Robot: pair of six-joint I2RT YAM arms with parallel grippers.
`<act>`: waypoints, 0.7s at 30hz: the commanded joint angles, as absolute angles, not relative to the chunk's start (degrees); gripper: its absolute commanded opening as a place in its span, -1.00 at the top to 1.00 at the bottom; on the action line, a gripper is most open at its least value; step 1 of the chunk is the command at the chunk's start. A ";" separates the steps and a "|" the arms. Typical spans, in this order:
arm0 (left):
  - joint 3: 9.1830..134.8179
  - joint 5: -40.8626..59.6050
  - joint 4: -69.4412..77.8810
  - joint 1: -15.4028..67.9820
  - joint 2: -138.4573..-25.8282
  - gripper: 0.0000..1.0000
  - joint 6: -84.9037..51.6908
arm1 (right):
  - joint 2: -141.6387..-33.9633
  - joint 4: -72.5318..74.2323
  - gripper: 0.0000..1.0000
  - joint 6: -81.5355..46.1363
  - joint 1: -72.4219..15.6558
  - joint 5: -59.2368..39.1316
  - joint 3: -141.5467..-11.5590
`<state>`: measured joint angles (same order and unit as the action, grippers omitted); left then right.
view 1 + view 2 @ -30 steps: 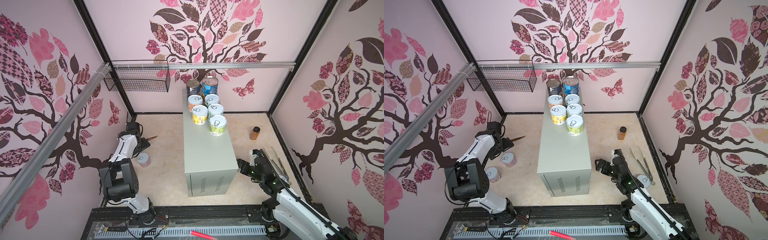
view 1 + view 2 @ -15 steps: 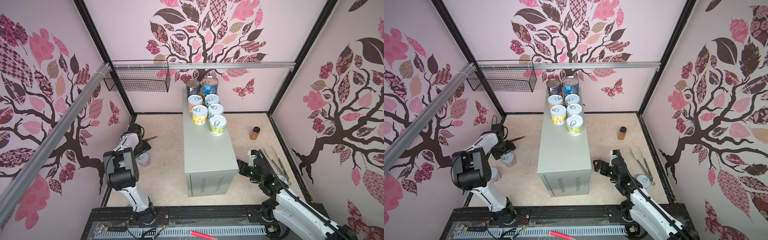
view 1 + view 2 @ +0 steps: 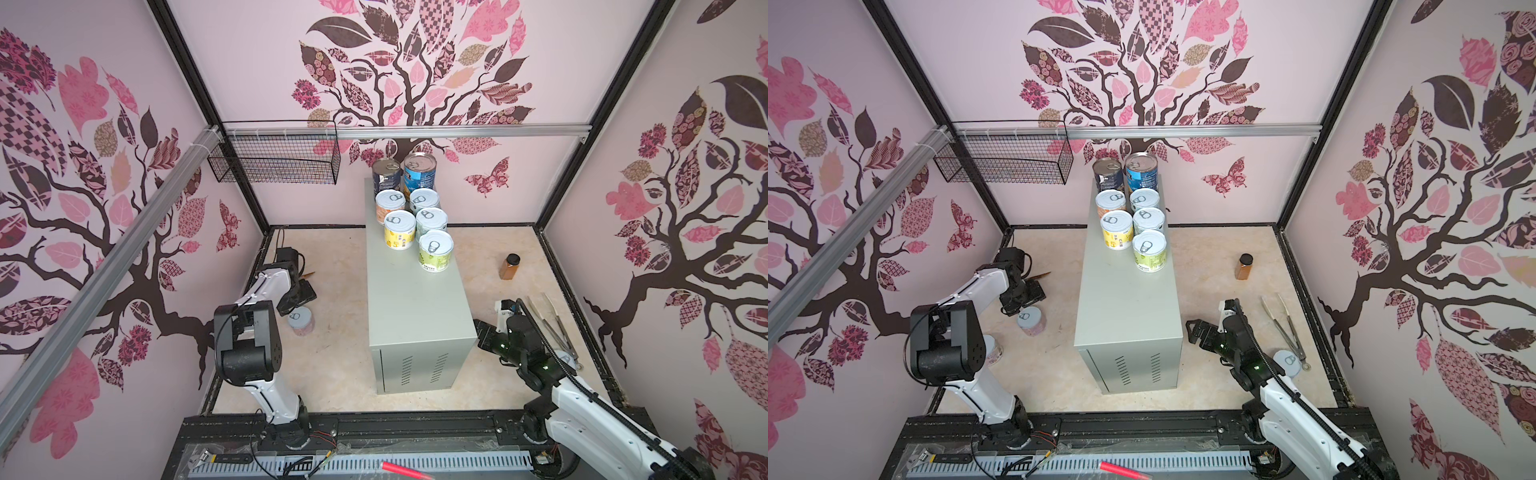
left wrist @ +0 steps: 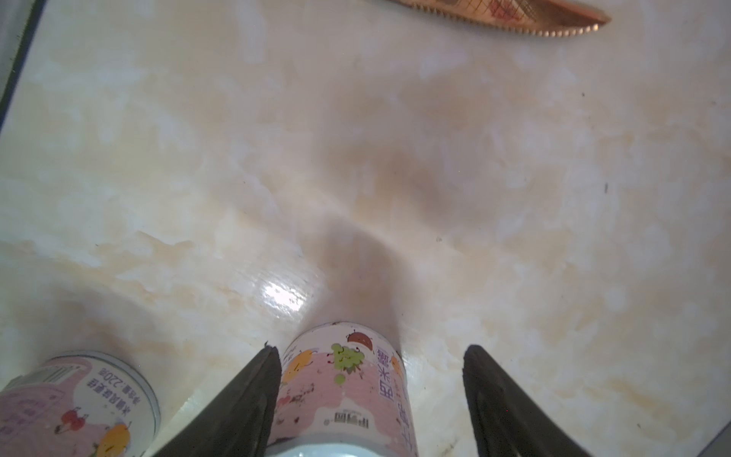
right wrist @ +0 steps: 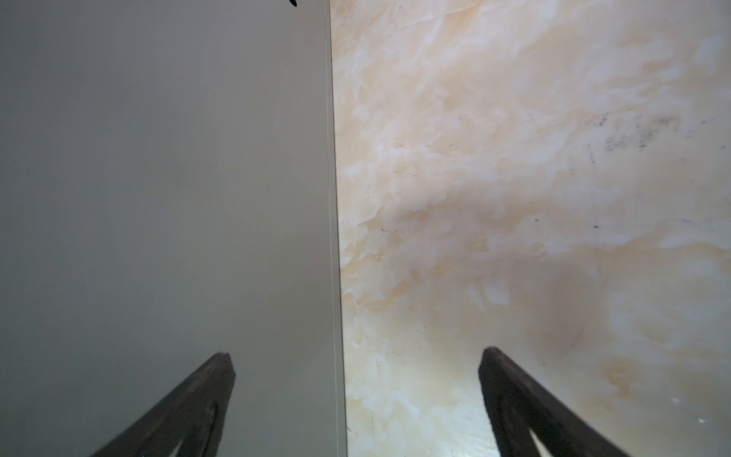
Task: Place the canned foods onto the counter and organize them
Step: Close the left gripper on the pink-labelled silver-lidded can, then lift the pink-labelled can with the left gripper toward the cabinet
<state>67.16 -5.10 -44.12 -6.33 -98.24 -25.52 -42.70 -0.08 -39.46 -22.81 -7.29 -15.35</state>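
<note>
The counter (image 3: pixel 415 299) (image 3: pixel 1129 299) carries two tall tins (image 3: pixel 419 171) at its far end and several short white-lidded cans (image 3: pixel 434 250) in front of them. A pink can (image 3: pixel 301 321) (image 3: pixel 1031 321) (image 4: pixel 344 380) stands on the floor to the counter's left. My left gripper (image 3: pixel 297 301) (image 3: pixel 1022 305) (image 4: pixel 372 350) is open around it: one finger touches the label, the other stands apart. A second pink can (image 4: pixel 79 403) (image 3: pixel 992 353) stands close by. My right gripper (image 3: pixel 482 332) (image 3: pixel 1196 332) (image 5: pixel 356 354) is open and empty, low beside the counter's right wall (image 5: pixel 158 198). Another can (image 3: pixel 1287 361) sits behind the right arm.
An amber jar (image 3: pixel 509 266) with a black cap stands on the floor right of the counter. Metal tongs (image 3: pixel 1283 324) lie near the right wall. A serrated knife (image 4: pixel 514 16) lies on the floor beyond the left gripper. A black wire basket (image 3: pixel 274 162) hangs on the back-left rail.
My left gripper's fingers have narrowed around the pink can, and the left arm has swung toward the counter. The right gripper has stayed still beside the counter.
</note>
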 commanded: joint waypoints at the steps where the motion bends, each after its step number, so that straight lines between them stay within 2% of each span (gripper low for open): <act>1: 63.09 -2.64 -44.30 -5.57 -95.20 -0.50 -26.35 | -42.29 0.42 -1.00 -39.08 -23.07 -7.28 -15.39; 6: 57.46 0.11 -43.29 -2.43 -89.77 -0.51 -28.34 | -42.28 0.48 -1.00 -38.89 -23.07 -7.55 -15.49; 12: 50.11 -2.72 -40.01 2.38 -82.14 -0.65 -31.12 | -42.54 0.52 -1.00 -38.10 -23.08 -8.70 -15.71; 17: 43.95 -7.38 -33.80 5.46 -76.50 -0.76 -33.12 | -42.20 0.09 -1.00 -37.44 -23.06 -9.14 -15.81; 21: 39.67 -15.84 -27.37 10.61 -73.41 -0.86 -35.08 | -41.93 -0.03 -1.00 -36.87 -23.10 -9.23 -15.68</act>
<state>42.65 -9.28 -34.09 8.32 -74.96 -32.95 -42.57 -0.12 -38.15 -22.81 -8.78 -15.35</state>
